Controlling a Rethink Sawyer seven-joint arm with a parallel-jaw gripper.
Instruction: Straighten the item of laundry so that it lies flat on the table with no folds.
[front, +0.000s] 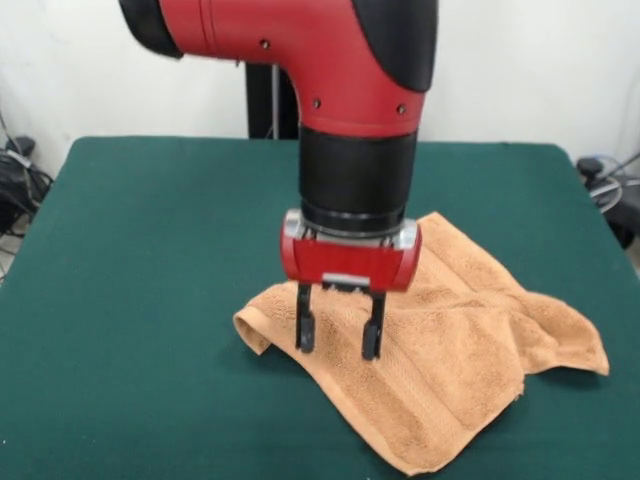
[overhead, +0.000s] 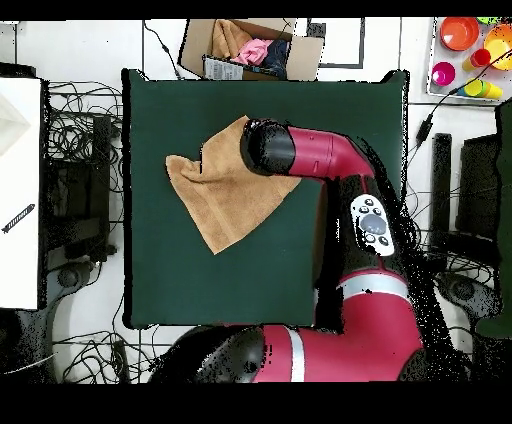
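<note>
Hovering over the towel (front: 450, 350): the claw (front: 339, 337) hangs with both fingers spread apart, nothing between them, tips well above the cloth near its rolled corner.

Towel sits around the middle of the worktop (front: 140, 260), shifted toward the front-view right edge and near edge. Not flat yet. One corner is curled under at the claw side, and another flap toward the right edge is folded and bunched. The centre looks mostly spread, with the woven bands visible.

In the overhead view the arm (overhead: 320, 160) covers part of the towel (overhead: 230, 195), so the corner under it is hidden.

Risks, as I judge them:
- Closing lower down may pinch two layers at the curled corner; pulling would then drag the fold along instead of opening it.
- Terry on felt grips, so a sideways pull could slide the whole towel toward a worktop edge rather than unfolding it.
- Descending too far jams the fingertips into the worktop.
- The right flap needs a separate grab.
</note>
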